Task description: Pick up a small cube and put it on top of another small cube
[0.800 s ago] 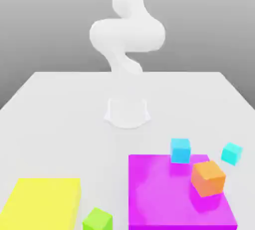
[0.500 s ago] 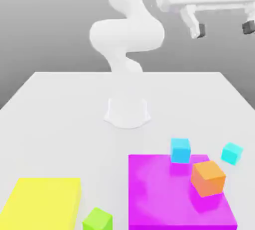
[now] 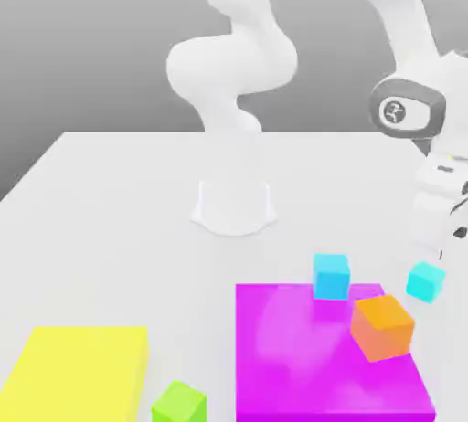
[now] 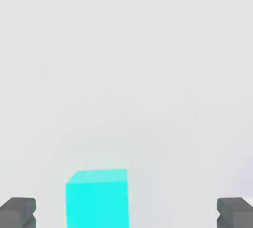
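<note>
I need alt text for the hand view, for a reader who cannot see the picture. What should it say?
A turquoise cube sits on a plain white table, between the two dark fingertips of the open gripper, closer to one fingertip than to the other. Neither fingertip touches the cube.

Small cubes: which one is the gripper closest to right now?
The turquoise cube on the bare table, at the exterior view's right; the open gripper hangs over it. The others sit farther left.
</note>
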You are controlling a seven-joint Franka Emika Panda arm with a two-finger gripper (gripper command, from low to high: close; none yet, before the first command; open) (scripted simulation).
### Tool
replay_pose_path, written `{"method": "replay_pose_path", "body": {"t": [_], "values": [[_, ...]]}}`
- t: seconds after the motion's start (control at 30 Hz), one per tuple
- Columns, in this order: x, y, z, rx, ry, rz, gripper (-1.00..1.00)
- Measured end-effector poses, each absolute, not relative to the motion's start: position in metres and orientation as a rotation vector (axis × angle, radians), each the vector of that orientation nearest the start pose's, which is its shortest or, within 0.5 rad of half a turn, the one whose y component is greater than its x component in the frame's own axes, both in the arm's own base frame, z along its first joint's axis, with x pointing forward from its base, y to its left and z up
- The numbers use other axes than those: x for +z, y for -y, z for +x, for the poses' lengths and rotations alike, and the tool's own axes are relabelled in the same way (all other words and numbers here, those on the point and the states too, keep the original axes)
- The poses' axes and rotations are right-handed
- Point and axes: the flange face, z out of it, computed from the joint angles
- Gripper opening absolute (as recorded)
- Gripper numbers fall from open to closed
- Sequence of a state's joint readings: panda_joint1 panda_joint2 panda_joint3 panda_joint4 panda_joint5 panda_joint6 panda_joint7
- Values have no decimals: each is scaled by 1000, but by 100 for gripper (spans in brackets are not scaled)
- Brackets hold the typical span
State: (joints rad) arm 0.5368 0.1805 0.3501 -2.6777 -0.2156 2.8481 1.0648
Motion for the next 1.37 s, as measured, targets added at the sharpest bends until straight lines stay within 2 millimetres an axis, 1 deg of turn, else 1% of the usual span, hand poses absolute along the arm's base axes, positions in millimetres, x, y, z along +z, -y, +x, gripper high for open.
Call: {"method": "replay_pose_path", "body": {"t": [0.13,0.17,0.33,0.37,0.4,0.47,0.6,0.67,0.7,0.8,0.87,0.97,1.07,1.1,1.13,1.27,1.3,1.37], "values": [[137,-331,242,1,44,-3140,0],[129,-331,242,1,44,-3140,-100],[129,-331,242,0,44,-3139,-100],[125,-330,241,0,45,-3140,-100],[128,-331,242,0,45,-3140,-100],[144,-331,242,0,44,-3140,-100],[184,-330,243,-2,39,-3141,-100],[203,-314,259,-7,-107,-3143,-100],[213,-299,273,-9,-226,-3138,-100],[242,-264,297,-13,-513,-3106,-100],[260,-241,308,-13,-693,-3071,-100],[286,-201,322,-10,-977,-2991,-100],[310,-160,329,-2,-1254,-2881,-100],[311,-151,330,0,-1310,-2854,-100],[305,-147,331,1,-1338,-2840,-100],[262,-143,332,0,-1364,-2828,-100],[256,-143,331,0,-1365,-2828,100],[256,-143,331,0,-1365,-2828,100]]}}
